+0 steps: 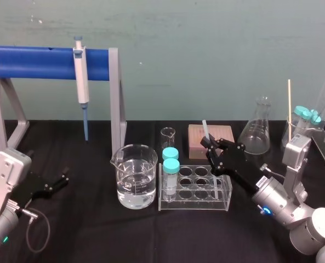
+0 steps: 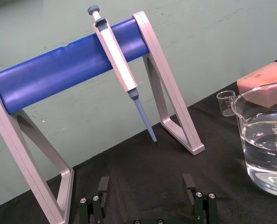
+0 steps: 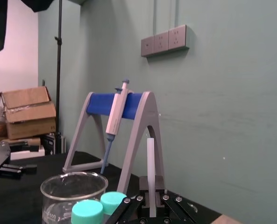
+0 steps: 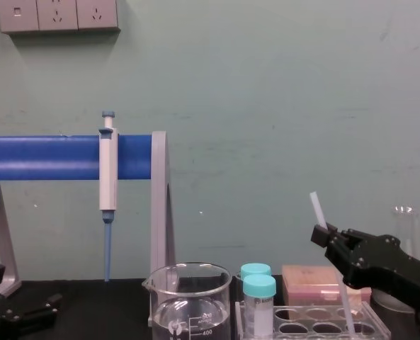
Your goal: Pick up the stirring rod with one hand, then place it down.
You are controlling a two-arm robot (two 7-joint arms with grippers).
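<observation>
1. black table (image 1: 85, 230), green wall behind: right gripper (image 1: 216, 155) clamps the stirring rod (image 1: 205, 129) above its middle, tilted over the tube rack (image 1: 167, 204).
2. rod looks light, stiff, slick and probably brittle, so grip it gently.
3. left gripper (image 1: 61, 181) sits parked at the table's left, fingers apart.

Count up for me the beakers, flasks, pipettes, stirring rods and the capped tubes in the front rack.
Beakers: 2, large beaker and small beaker
Flask: 1
Pipette: 1
Stirring rod: 1, in the right gripper
Capped tubes: 2
Total: 7
</observation>
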